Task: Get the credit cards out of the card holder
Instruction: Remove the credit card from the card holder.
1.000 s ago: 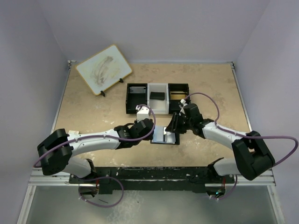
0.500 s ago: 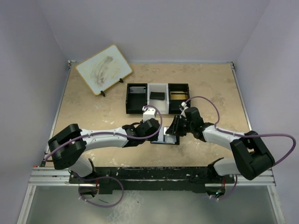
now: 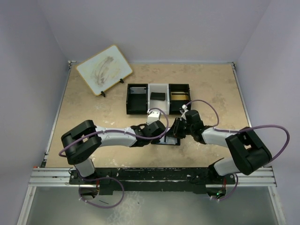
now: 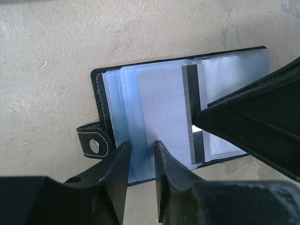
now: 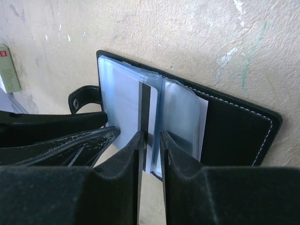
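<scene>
left gripper [image 4: 140, 149] and right gripper [image 5: 150, 137]: jaws narrowly parted astride clear plastic sleeves [image 4: 117, 93], grip cannot be told. between them, flat on the beige table [image 3: 93, 112], the open black leather-like card holder [image 4: 96, 89] with a pale grey-blue, dark-striped credit card [image 4: 161, 108] among its sleeves. beyond, a black-and-white three-compartment tray [image 3: 157, 88].

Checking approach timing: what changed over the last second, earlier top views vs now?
The left gripper came down onto the open card holder's near edge, fingers astride its clear sleeves. The right gripper barely shifted and sits astride a striped credit card. Grip unclear for both. Card holder, tray and board stayed put.
</scene>
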`<state>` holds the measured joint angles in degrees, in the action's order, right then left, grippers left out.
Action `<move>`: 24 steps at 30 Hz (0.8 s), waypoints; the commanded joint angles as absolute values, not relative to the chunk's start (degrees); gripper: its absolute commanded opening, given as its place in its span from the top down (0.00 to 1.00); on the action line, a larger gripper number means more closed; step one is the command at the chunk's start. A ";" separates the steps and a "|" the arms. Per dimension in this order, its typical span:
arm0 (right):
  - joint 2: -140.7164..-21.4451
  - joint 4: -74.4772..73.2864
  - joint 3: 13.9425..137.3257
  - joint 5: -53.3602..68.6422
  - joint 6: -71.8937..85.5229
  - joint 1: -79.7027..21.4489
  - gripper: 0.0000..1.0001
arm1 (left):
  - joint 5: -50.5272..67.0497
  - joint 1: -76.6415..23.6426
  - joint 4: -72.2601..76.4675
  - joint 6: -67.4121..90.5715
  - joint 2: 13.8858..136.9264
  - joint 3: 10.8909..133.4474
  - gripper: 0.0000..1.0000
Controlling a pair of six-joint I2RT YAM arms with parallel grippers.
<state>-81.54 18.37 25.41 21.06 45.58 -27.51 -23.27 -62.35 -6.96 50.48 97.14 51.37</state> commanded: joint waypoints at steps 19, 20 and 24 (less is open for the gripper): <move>-79.43 19.62 21.01 21.41 47.20 -22.90 1.00 | -27.35 -62.49 -9.76 53.00 96.51 49.74 0.85; -79.07 19.22 20.72 21.24 47.08 -22.60 1.00 | -27.40 -62.48 -9.85 53.00 96.51 49.67 0.85; -77.89 18.48 20.07 21.13 46.86 -22.32 1.00 | -27.67 -62.49 -9.93 53.00 95.91 49.44 0.85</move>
<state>-79.24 22.00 20.97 23.53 49.23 -22.96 -25.65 -62.46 -7.33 52.86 97.06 50.83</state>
